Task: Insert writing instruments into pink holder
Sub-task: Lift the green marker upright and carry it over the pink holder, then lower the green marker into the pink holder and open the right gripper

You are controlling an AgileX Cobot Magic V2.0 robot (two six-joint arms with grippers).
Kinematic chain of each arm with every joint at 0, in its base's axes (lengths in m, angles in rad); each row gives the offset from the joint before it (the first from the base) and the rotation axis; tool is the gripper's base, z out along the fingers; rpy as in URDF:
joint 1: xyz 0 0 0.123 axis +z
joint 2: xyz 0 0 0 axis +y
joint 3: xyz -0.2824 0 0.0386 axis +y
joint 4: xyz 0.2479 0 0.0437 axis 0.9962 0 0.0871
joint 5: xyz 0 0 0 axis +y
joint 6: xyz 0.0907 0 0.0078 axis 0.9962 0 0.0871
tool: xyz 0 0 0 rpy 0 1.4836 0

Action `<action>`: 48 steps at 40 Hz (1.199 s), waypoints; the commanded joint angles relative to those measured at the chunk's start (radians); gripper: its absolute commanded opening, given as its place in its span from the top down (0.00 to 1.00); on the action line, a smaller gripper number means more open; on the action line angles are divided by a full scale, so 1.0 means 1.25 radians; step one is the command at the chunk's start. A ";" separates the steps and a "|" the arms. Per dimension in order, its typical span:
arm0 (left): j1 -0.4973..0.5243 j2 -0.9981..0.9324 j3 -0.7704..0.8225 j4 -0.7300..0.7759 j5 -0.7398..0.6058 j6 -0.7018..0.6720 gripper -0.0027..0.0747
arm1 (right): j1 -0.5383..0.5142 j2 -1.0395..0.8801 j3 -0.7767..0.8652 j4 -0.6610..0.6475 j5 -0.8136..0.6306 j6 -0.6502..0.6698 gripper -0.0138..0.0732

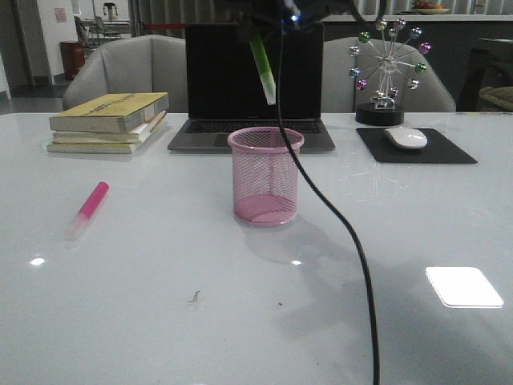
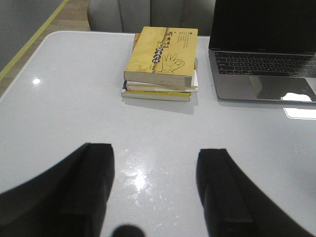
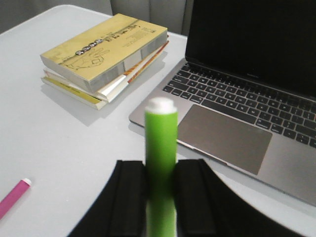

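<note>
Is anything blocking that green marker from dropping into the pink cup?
Nothing visible. The green marker, shut in the right gripper, hangs tilted above the pink cup, whose open mouth holds nothing.

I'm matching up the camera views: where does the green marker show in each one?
Front view: green marker hangs tilted above the pink holder, before the laptop.
Left wrist view: not in it.
Right wrist view: clamped upright in the right gripper.
Shared landmark: the stack of books.
</note>
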 commanded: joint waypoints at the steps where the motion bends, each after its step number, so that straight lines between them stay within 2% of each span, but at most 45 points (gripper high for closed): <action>1: -0.005 -0.011 -0.030 -0.004 -0.066 -0.004 0.39 | 0.005 -0.059 0.027 0.005 -0.129 -0.008 0.61; 11: -0.005 -0.011 -0.030 -0.004 -0.066 -0.004 0.39 | 0.037 -0.059 0.109 0.005 -0.219 -0.002 0.61; 41: -0.005 -0.011 -0.030 -0.004 -0.066 -0.004 0.39 | 0.037 -0.035 0.109 -0.009 -0.197 -0.002 0.60; 48: -0.005 -0.011 -0.030 -0.004 -0.066 -0.004 0.39 | 0.037 -0.028 0.109 -0.009 -0.176 -0.002 0.46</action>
